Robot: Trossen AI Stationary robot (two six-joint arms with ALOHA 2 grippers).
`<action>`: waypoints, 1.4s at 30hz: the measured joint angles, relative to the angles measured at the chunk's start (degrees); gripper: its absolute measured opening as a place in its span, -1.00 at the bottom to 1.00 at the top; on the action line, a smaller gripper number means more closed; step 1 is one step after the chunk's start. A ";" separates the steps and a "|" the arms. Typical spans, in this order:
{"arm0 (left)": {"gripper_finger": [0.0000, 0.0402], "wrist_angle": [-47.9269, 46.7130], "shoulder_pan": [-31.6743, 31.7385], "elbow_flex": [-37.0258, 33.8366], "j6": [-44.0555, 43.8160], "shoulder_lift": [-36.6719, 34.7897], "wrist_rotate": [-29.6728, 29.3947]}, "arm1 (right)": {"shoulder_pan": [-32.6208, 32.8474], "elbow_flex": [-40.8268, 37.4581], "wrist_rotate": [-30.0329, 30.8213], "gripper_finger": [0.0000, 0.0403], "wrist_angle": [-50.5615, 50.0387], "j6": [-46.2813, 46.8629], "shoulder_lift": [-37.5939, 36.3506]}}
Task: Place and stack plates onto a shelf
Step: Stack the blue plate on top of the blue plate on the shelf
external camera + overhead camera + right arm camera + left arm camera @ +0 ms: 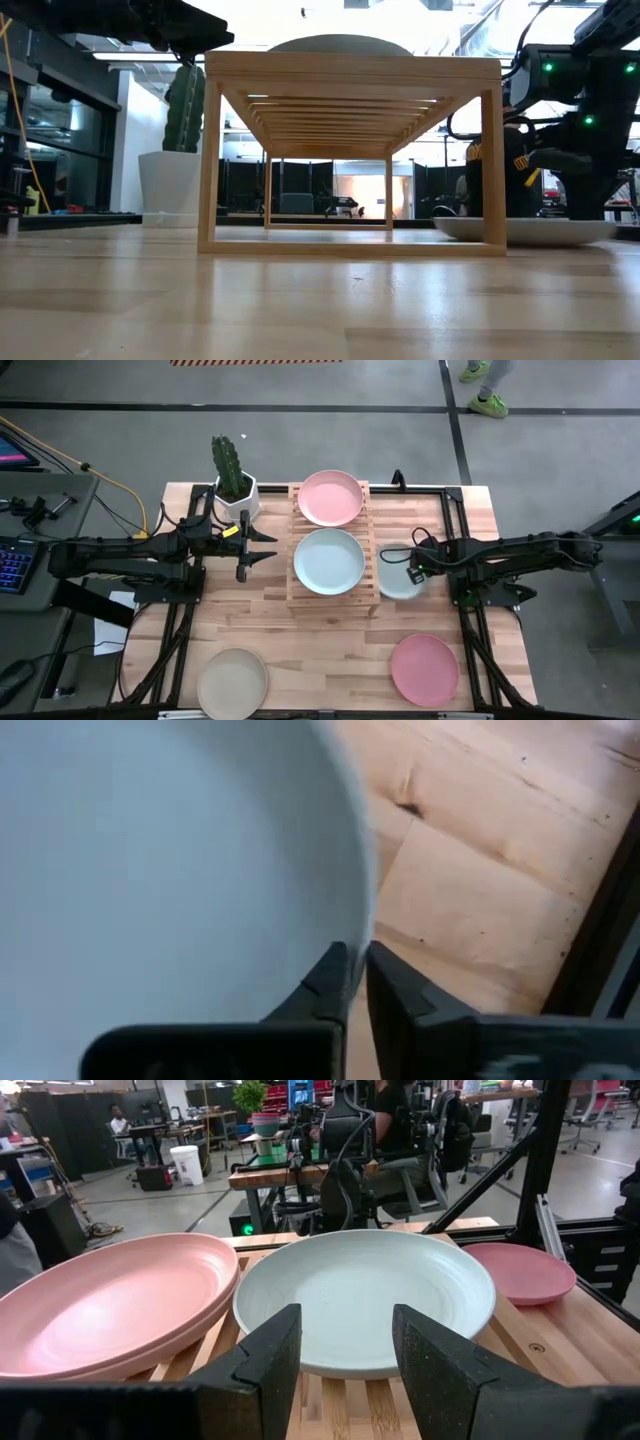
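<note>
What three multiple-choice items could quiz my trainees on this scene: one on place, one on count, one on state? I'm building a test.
1. The beige plate lies:
A. on the shelf
B. near the table's front-left corner
C. beside the cactus

2. Stacks or plates on the shelf, seen from above:
A. one
B. two
C. three

3. The right hand is:
A. wide open over bare wood
B. closed on a mint plate's rim
C. holding a pink plate

Answers: B, the high view shows it there; B, a pink plate and a mint one; B, its fingers pinch the rim of the mint plate.
</note>
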 joint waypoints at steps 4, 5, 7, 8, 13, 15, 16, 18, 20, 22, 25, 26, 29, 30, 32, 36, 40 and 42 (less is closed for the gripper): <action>-0.26 0.00 0.00 0.00 -0.01 0.00 0.00 | 0.02 0.00 -0.23 -0.99 -0.12 0.71 -0.18; -0.26 0.02 0.00 0.00 -0.05 0.00 0.00 | 0.01 0.00 -0.26 -0.99 -0.15 0.78 -0.36; -0.26 0.02 0.00 0.00 -0.14 0.00 0.00 | 0.00 0.00 -0.53 -1.00 -0.17 1.16 -1.03; -0.26 0.00 0.00 0.00 -0.14 0.00 0.00 | 0.00 0.00 -0.75 -1.00 -0.18 1.30 -1.56; -0.26 0.01 0.00 0.00 -0.14 0.00 0.00 | 0.04 1.48 -0.88 -1.00 -1.21 2.38 -5.49; -0.26 0.01 0.00 0.00 -0.15 0.00 0.00 | 0.04 2.93 0.07 -1.00 -2.17 2.74 -7.16; -0.26 0.02 0.00 0.00 -0.14 0.00 0.00 | 0.04 3.86 0.55 -1.00 -3.26 2.80 -7.90; -0.26 0.01 0.00 0.00 -0.12 0.00 0.00 | 0.04 6.13 2.15 -1.00 -5.84 3.15 -9.01; -0.26 0.01 0.00 0.00 -0.14 0.00 0.00 | 0.04 8.55 4.24 -1.00 -9.55 3.82 -9.65; -0.26 0.00 0.00 0.00 -0.12 0.00 0.00 | 0.04 11.11 6.50 -1.00 -12.94 4.61 -9.92; -0.26 0.00 0.00 0.00 -0.10 0.00 0.00 | 0.04 14.40 9.53 -1.00 -16.57 5.18 -9.90; -0.26 0.01 0.00 0.00 -0.11 0.00 0.00 | 0.04 15.25 10.38 -1.00 -17.24 5.19 -9.90; -0.26 0.00 0.00 0.00 -0.12 0.01 0.00 | 0.04 17.58 13.16 -1.00 -19.18 5.21 -9.88; -0.26 0.00 0.00 0.00 -0.14 0.00 0.00 | 0.04 18.26 14.19 -1.00 -19.74 5.20 -9.88; -0.26 0.00 0.00 0.00 -0.12 0.00 0.00 | 0.04 19.42 16.06 -1.00 -20.30 5.22 -9.88; -0.26 0.00 0.00 0.00 -0.14 0.01 0.00 | 0.04 21.47 18.74 -1.00 -21.63 5.21 -9.90; -0.26 0.00 0.00 0.00 -0.14 0.00 0.00 | 0.04 22.75 20.57 -1.00 -22.14 5.20 -9.92; -0.26 0.00 0.00 0.00 -0.14 0.02 0.00 | 0.04 22.86 20.96 -1.00 -22.29 5.20 -9.92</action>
